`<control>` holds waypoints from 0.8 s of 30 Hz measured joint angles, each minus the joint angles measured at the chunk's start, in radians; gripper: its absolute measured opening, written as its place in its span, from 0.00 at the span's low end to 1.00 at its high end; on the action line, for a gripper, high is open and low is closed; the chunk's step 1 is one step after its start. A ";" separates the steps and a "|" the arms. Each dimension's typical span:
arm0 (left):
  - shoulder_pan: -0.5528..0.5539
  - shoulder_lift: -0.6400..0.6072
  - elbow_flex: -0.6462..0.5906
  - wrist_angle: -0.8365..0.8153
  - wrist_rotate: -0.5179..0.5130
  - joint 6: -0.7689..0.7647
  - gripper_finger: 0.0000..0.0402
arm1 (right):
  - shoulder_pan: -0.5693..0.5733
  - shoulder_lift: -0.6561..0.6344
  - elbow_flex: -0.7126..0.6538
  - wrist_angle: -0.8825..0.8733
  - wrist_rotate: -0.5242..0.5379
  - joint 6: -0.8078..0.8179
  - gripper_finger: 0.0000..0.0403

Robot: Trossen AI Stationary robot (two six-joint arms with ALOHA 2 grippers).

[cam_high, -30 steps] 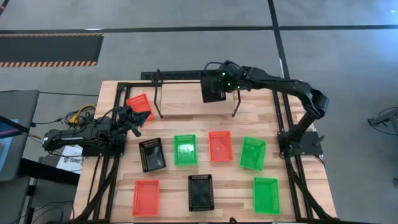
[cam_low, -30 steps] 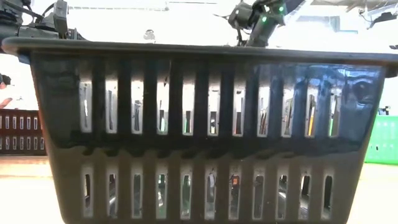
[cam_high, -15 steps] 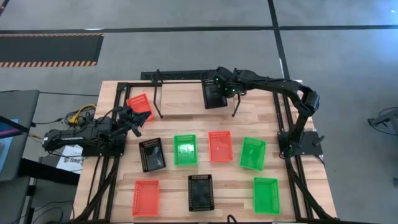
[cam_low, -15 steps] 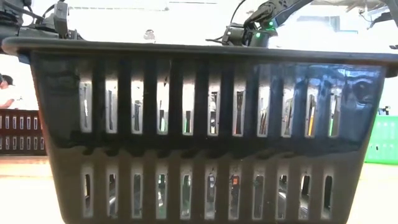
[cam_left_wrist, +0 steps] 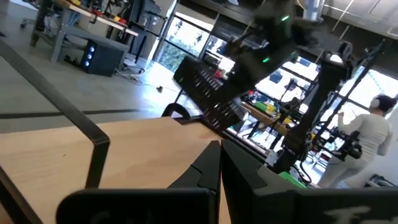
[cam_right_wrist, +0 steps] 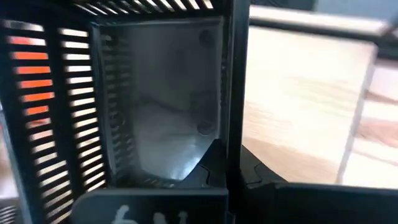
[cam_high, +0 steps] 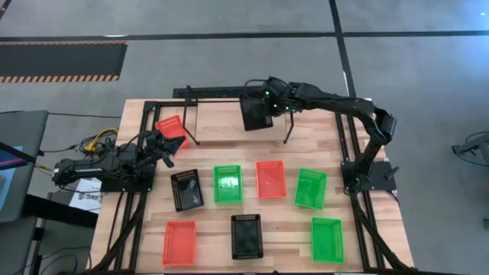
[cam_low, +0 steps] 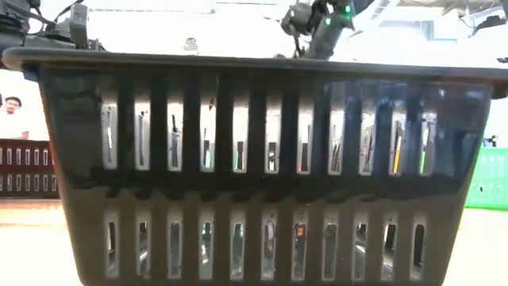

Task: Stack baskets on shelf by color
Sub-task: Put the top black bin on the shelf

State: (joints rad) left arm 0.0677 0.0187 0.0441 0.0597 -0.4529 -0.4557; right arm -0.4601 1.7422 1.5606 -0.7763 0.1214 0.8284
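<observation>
My right gripper (cam_high: 269, 104) reaches over the table's far side, shut on a black basket (cam_high: 254, 114) held above the shelf (cam_high: 193, 122), between its two upright brackets. A red-orange basket (cam_high: 172, 127) sits by the shelf's left bracket. My left gripper (cam_high: 166, 145) waits shut just near of that basket, touching nothing. On the table lie a black (cam_high: 186, 189), green (cam_high: 227, 183), red-orange (cam_high: 270, 179) and green basket (cam_high: 310, 188), and nearer a red-orange (cam_high: 179, 243), black (cam_high: 246, 234) and green one (cam_high: 327, 239). My right gripper (cam_right_wrist: 231, 168) pinches one side wall (cam_right_wrist: 234, 93) of the black basket, one finger inside the basket and one outside. The left wrist view shows the basket (cam_left_wrist: 205, 93) tilted and lifted clear of the table, hanging from the gripper.
The near black basket (cam_low: 254, 167) stands right in front of the low camera and blocks most of that view. Black frame tubes (cam_high: 345, 145) run along the table's left and right sides. Bare wood (cam_high: 237, 145) lies between the shelf and the row of baskets. People show in the room beyond.
My right gripper, still holding the black basket, dipped toward the shelf, then rose again and shifted a little toward the table's left. The basket tipped as it moved.
</observation>
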 joint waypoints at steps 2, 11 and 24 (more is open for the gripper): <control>0.000 0.000 0.000 0.000 -0.005 0.000 0.00 | 0.016 0.000 0.044 0.001 0.006 -0.024 0.01; 0.000 0.000 0.000 0.000 -0.004 -0.002 0.00 | 0.077 -0.002 0.138 0.132 -0.017 -0.104 0.01; 0.000 0.000 0.000 -0.006 0.000 -0.012 0.00 | 0.071 0.180 0.136 0.162 -0.138 -0.078 0.01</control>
State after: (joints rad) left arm 0.0677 0.0189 0.0441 0.0536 -0.4526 -0.4676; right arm -0.3894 1.9224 1.6970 -0.6145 -0.0164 0.7506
